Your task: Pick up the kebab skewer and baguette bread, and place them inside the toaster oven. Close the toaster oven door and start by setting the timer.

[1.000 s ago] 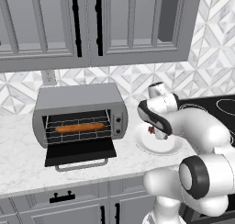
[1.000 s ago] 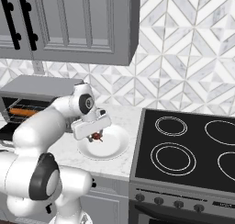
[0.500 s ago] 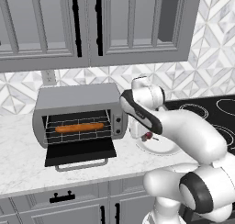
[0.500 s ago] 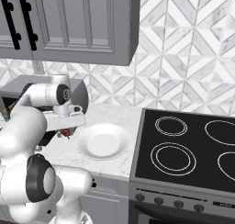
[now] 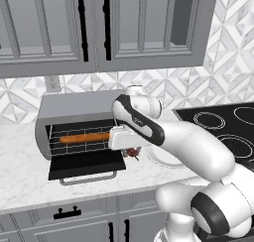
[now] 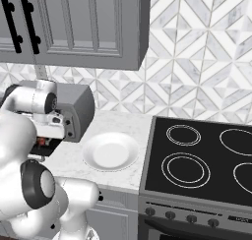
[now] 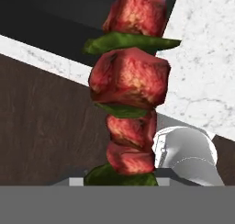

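The kebab skewer (image 7: pixel 131 81), red-brown meat chunks with green pieces between, hangs from my gripper (image 5: pixel 130 147), which is shut on it. In the left base view the kebab skewer (image 5: pixel 132 152) sits just right of the toaster oven door (image 5: pixel 87 166), which is dropped open. The baguette bread (image 5: pixel 84 137) lies lengthwise on the wire rack inside the toaster oven (image 5: pixel 74 104). From the right base view the skewer (image 6: pixel 42 141) peeks out under my hand, beside the toaster oven (image 6: pixel 81 108). My fingertips are partly hidden behind the meat in the hand view.
A white plate (image 6: pixel 110 151) lies bare on the marble counter (image 5: pixel 20 176) between the oven and the black stovetop (image 6: pixel 197 160). Grey wall cabinets (image 5: pixel 99 28) hang above. The counter's front edge runs just below the open door.
My arm has swung left from above the plate to the front of the oven, carrying the skewer with it. The plate is left bare.
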### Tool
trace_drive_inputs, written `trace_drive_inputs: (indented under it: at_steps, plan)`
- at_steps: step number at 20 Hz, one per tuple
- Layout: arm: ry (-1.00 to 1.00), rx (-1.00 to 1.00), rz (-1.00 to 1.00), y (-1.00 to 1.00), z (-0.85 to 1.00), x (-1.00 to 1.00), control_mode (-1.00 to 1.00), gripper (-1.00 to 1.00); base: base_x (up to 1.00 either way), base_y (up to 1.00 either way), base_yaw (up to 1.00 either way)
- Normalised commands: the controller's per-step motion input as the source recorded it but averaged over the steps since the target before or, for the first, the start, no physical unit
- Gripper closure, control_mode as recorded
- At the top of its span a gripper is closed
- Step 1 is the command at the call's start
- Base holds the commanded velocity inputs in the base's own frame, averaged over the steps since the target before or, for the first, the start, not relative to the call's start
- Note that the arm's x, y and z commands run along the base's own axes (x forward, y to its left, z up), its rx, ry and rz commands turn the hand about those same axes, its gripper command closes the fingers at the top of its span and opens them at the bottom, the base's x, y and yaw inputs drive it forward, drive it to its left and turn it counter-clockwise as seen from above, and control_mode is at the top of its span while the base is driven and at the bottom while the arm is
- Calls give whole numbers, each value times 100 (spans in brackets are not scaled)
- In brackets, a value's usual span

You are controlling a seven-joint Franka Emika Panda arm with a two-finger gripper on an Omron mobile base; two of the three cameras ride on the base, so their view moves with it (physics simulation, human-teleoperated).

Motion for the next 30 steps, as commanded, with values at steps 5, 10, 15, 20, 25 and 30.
trace_drive_inputs:
  at_steps: [5, 10, 15, 20, 25, 30]
  plan:
    - [-1, 0, -29, 100, 13, 0, -100, 100, 0, 0, 0]
    - [-4, 0, -43, 89, 15, 11, -100, 100, 0, 0, 0]
    - [-13, 0, -51, 66, 8, 38, -100, 100, 0, 0, 0]
    - [-10, -10, -45, 24, 0, 48, -100, 100, 0, 0, 0]
    - [0, -8, -28, 1, 2, 40, -100, 100, 0, 0, 0]
    - [0, -1, -15, 0, -1, 6, -100, 100, 0, 0, 0]
